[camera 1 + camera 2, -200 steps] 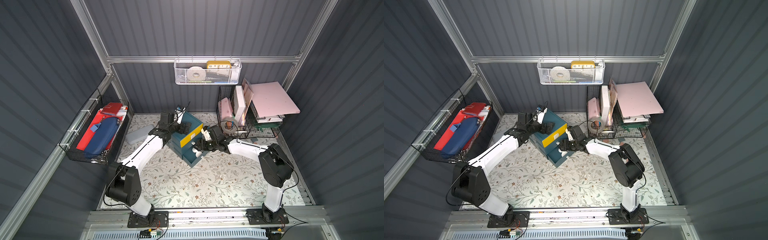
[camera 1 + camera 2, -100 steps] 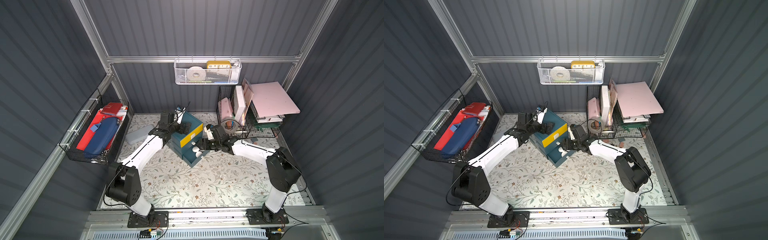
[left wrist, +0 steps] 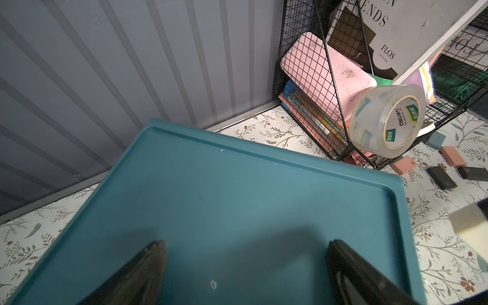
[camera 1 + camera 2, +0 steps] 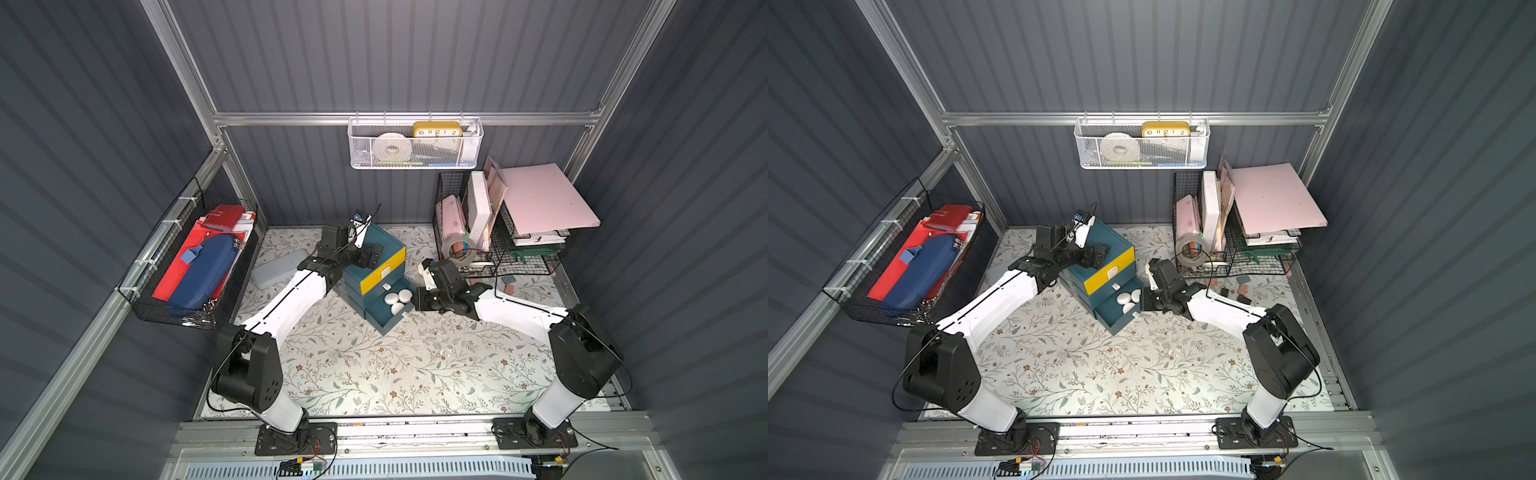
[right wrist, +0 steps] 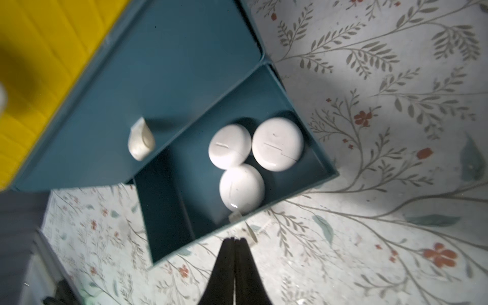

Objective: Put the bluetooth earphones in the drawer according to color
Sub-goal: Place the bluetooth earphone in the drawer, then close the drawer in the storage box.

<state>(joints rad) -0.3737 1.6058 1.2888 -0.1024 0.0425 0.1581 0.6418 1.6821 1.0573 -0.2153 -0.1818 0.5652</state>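
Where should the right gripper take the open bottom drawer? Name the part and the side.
Probably the small white handle on the open drawer's front wall, approached from the front, where the right gripper sits shut. It is the only protruding part; the walls are smooth, and white earphones lie just inside.

Three earphone cases (image 5: 230,150) lie together in the open bottom drawer (image 5: 169,211) of the cabinet (image 4: 390,244); a wire rack (image 4: 519,257) stands to its right.
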